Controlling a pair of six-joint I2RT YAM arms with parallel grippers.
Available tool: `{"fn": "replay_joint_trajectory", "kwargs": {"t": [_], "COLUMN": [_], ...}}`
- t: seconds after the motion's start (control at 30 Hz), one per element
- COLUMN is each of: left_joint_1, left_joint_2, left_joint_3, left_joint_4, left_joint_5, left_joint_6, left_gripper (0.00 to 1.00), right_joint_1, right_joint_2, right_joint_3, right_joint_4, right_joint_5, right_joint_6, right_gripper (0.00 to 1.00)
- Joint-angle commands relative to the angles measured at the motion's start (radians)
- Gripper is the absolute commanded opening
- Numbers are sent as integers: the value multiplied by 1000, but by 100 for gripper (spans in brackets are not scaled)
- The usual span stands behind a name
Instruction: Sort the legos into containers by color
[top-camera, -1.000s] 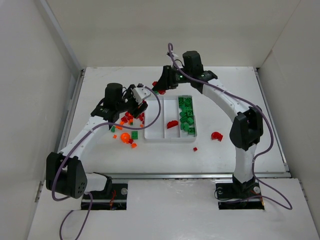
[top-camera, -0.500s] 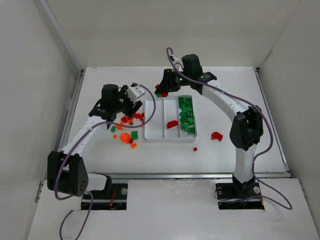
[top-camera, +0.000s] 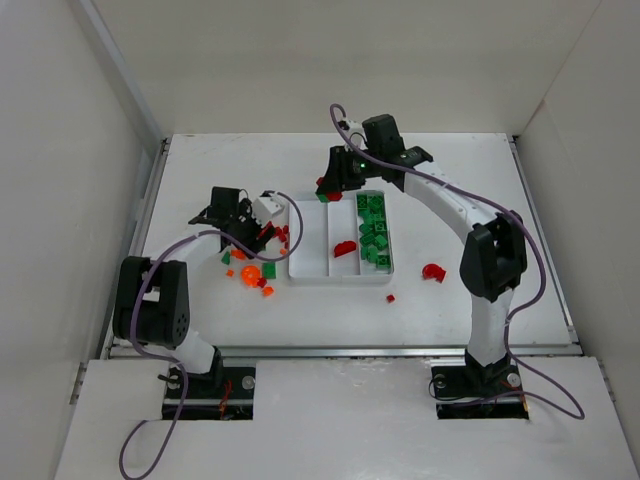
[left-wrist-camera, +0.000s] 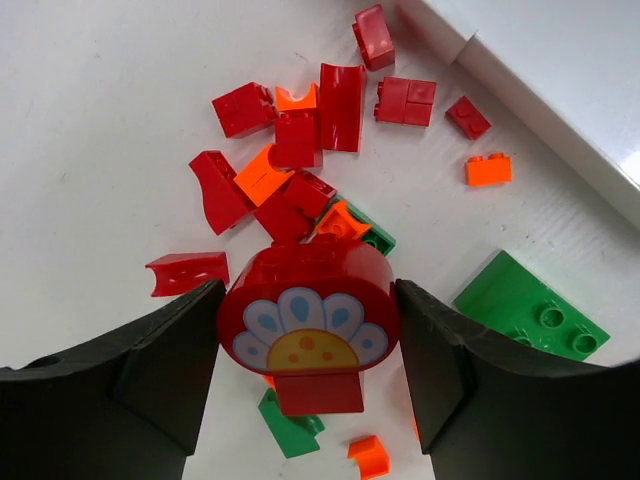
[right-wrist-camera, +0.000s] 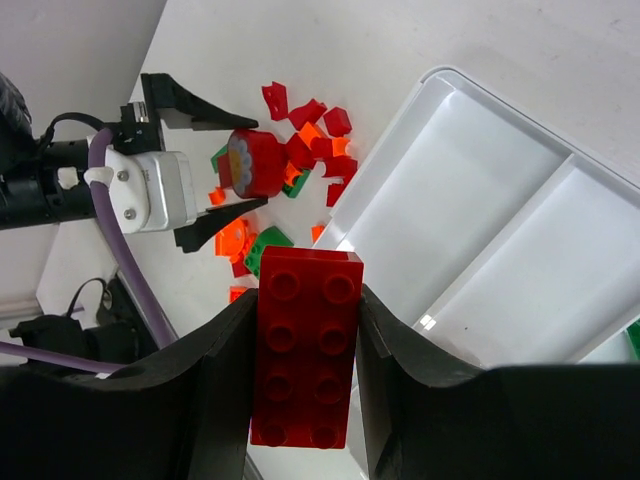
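My left gripper (left-wrist-camera: 308, 290) is shut on a round dark red piece with a flower print (left-wrist-camera: 308, 325) and holds it over the loose pile of red, orange and green legos (left-wrist-camera: 300, 170), left of the tray in the top view (top-camera: 258, 245). My right gripper (right-wrist-camera: 306, 300) is shut on a dark red two-by-four brick (right-wrist-camera: 306, 370), above the far left corner of the white tray (top-camera: 300, 276). The tray's left compartment (right-wrist-camera: 440, 190) is empty. The middle one holds a red piece (top-camera: 345, 248). The right one holds green bricks (top-camera: 375, 235).
An orange round piece (top-camera: 248, 273) and a green plate (left-wrist-camera: 530, 310) lie at the pile's near side. A red curved piece (top-camera: 433, 271) and a tiny red brick (top-camera: 390, 298) lie right of and in front of the tray. White walls enclose the table.
The left arm has folded back toward its base, and its gripper with the flower piece moved nearer and slightly left. The right gripper with the red brick shifted slightly.
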Motion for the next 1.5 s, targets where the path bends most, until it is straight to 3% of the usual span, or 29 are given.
{"fn": "replay_joint_trajectory", "kwargs": {"t": [0.0,0.03,0.13,0.2,0.33,0.47,0.6,0.8,1.27,1.43,1.47], "left_joint_1": [-4,-4,-4,-13,-73,-152,-252,-266,-275,-275,-275], "left_joint_2": [-26,-35,-60,-89,-234,-325,-287,-157,-146,-146,-146], "left_joint_3": [42,62,93,106,97,53,59,146,177,177,177], "left_joint_4": [-7,-29,-63,-76,-18,201,316,306,436,445,436], "left_joint_5": [43,68,116,180,292,351,323,251,242,242,253], "left_joint_6": [37,50,77,103,99,-85,-200,-295,-432,-432,-423], "left_gripper": [67,76,79,100,100,100,100,100,84,65,58], "right_joint_1": [-2,-2,-2,-2,-2,10,20,29,38,38,38], "right_joint_2": [-61,-61,-61,-61,-61,-61,-61,-71,-90,-90,-90], "right_joint_3": [1,1,1,14,35,67,98,77,49,49,49], "right_joint_4": [0,0,0,0,0,9,20,54,63,63,63], "right_joint_5": [11,11,11,11,-8,-19,-51,-65,-65,-65,-65], "right_joint_6": [-21,-21,-21,-21,-9,10,28,47,47,47,47], "right_gripper": [7,7,7,7,6,4,4,4,3,3,3]}}
